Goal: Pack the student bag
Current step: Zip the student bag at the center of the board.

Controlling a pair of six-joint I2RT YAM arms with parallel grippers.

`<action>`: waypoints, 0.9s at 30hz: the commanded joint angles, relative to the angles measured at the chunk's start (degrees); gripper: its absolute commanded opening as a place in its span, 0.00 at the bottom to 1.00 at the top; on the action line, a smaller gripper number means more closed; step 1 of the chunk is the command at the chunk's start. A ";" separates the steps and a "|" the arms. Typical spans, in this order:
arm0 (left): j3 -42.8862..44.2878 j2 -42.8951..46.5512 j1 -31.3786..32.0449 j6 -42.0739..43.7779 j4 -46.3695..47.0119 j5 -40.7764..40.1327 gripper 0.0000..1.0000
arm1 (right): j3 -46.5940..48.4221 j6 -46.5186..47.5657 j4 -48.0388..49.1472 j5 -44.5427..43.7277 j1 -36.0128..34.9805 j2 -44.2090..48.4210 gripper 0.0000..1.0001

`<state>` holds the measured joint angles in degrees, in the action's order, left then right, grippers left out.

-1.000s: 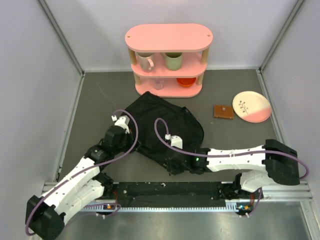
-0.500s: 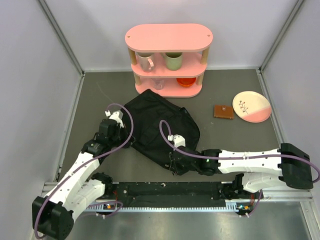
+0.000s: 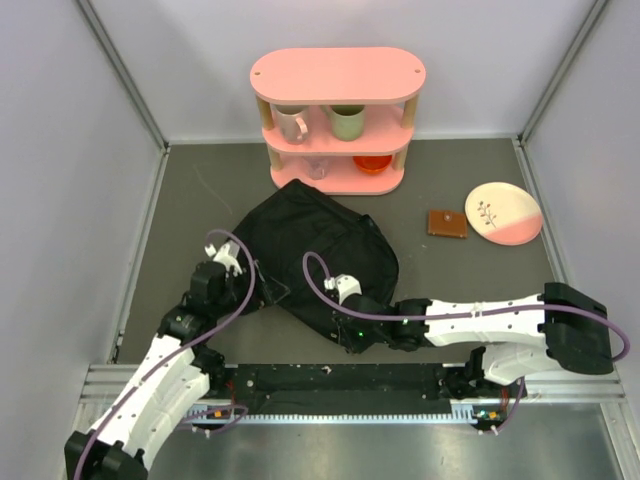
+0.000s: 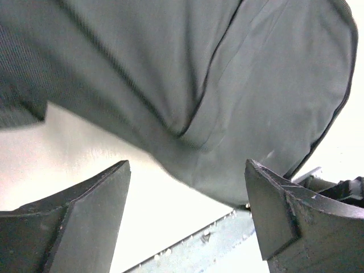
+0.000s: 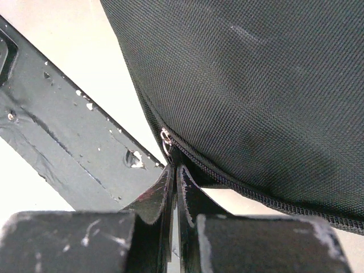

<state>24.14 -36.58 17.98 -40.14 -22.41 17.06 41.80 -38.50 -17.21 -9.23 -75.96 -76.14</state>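
Plate (image 3: 503, 213) lies just beside brown wallet (image 3: 447, 223), near pink shelf (image 3: 337, 75).

The left arm angles forward with the left gripper (image 4: 187, 170) spread wide, while the right arm stretches low toward the left, the right gripper (image 5: 173, 169) pinched tight.

You see a plain black student bag (image 3: 320, 250) in front of the pink shelf (image 3: 337, 75). On that shelf are a pale pink mug (image 3: 291, 124), a pale green mug (image 3: 347, 122) and an orange-red bowl (image 3: 372, 163). Right of the shelf are a brown square (image 3: 447, 223) and a cream-and-pink plate (image 3: 503, 213) with a dark sprig motif.
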 commanded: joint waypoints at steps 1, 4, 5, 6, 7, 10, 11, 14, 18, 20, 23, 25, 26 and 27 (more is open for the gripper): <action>-8.56 7.39 3.45 -12.84 1.06 1.32 0.86 | 2.32 1.67 1.39 0.53 0.29 0.55 0.00; -11.56 11.52 7.23 -18.21 1.32 -1.49 0.86 | 1.79 1.68 2.79 1.23 0.81 1.34 0.00; -12.01 12.22 8.55 -19.35 1.84 -2.46 0.86 | 1.53 2.02 2.97 1.41 0.90 1.43 0.00; -12.45 12.75 10.04 -21.62 3.50 -3.51 0.86 | 1.44 2.11 3.06 1.59 1.08 1.69 0.00; -13.50 12.50 13.11 -22.60 5.26 -5.18 0.85 | 1.35 2.29 3.15 1.76 0.91 1.70 0.00; -13.86 7.86 19.69 -26.03 11.77 -8.87 0.83 | 1.18 3.08 3.41 2.73 1.17 2.05 0.00; -13.60 4.18 21.03 -27.17 13.08 -10.97 0.83 | 1.00 3.26 3.50 2.64 1.17 2.22 0.00; -13.33 -2.07 24.20 -28.93 21.78 -12.92 0.84 | 0.56 3.52 3.50 3.69 1.43 2.66 0.00; -12.10 -7.45 24.74 -28.59 27.25 -14.68 0.79 | -0.23 3.70 3.50 4.93 1.43 3.89 0.00; -10.79 -9.38 24.74 -27.89 27.42 -15.65 0.72 | -1.01 3.87 3.50 4.93 1.52 4.59 0.00; -9.82 -10.88 24.74 -27.27 27.95 -16.53 0.52 | -1.63 4.57 3.41 5.80 1.78 4.95 0.00; -9.64 -11.23 24.74 -26.75 28.30 -18.64 0.33 | -1.72 5.01 3.50 7.12 1.78 4.77 0.00; -9.38 -11.23 24.74 -26.14 27.26 -19.34 0.27 | -1.64 5.45 3.41 7.65 1.70 4.34 0.00; -9.11 -11.06 24.74 -25.96 26.29 -20.13 0.17 | -1.64 5.63 3.59 8.87 1.78 4.16 0.00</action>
<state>12.34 -47.48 42.83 -67.31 0.84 2.76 40.36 -34.52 -14.63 -5.17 -74.43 -72.95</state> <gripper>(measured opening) 0.295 0.005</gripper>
